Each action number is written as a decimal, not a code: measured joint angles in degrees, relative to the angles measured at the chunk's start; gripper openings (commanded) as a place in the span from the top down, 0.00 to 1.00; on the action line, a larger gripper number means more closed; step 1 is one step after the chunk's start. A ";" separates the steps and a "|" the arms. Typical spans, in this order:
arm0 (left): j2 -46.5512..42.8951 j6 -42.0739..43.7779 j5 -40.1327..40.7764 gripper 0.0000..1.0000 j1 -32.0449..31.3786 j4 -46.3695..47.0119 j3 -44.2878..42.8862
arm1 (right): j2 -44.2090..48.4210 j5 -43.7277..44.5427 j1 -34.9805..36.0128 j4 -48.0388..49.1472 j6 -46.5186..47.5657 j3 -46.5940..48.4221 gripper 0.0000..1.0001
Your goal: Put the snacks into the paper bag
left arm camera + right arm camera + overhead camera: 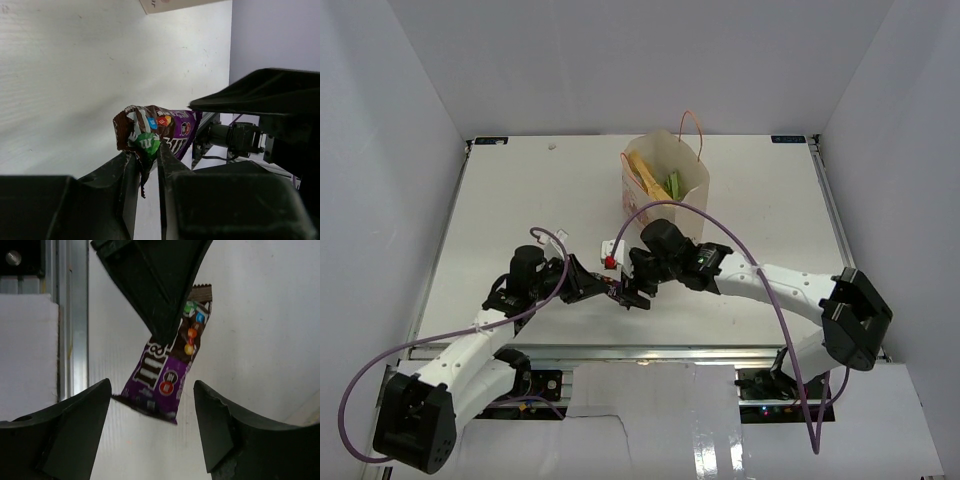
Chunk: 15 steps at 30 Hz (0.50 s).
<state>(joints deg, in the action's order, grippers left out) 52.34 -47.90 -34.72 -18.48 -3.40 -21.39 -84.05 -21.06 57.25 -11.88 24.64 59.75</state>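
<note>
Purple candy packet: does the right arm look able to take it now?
Probably yes. The right tool stands open on both sides of the free end of the purple candy packet; the left tool pinches only the other end.

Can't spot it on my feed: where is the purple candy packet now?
The purple candy packet is near the front centre of the table in the top view, pinched by the left gripper, beside the open right gripper, short of the paper bag.
</note>
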 measured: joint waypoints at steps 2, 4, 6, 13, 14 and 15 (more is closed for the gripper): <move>-2.29 -0.44 0.83 0.72 -1.57 -0.22 0.70 | -1.60 0.74 0.94 1.40 -4.31 0.68 0.26; -3.96 -0.76 1.55 0.72 -2.91 -0.22 1.14 | -2.25 1.14 1.40 1.99 -8.17 0.79 0.27; -4.48 -1.05 2.03 0.72 -3.78 -0.26 1.29 | -2.64 1.25 1.46 2.73 -10.71 0.81 0.28; -4.57 -1.07 3.06 0.71 -4.63 -0.63 1.29 | -5.70 2.93 1.64 4.35 -14.32 0.81 0.46; -4.63 -1.07 3.13 0.71 -4.63 -0.66 1.29 | -5.84 3.15 1.64 4.35 -14.34 0.79 0.47; -4.70 -1.07 3.26 0.71 -4.63 -0.66 1.29 | -5.86 3.28 1.64 4.35 -14.27 0.81 0.49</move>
<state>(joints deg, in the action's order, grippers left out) 47.64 -48.97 -31.46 -23.11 -4.05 -20.10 -89.91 -17.78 58.89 -7.53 10.37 60.55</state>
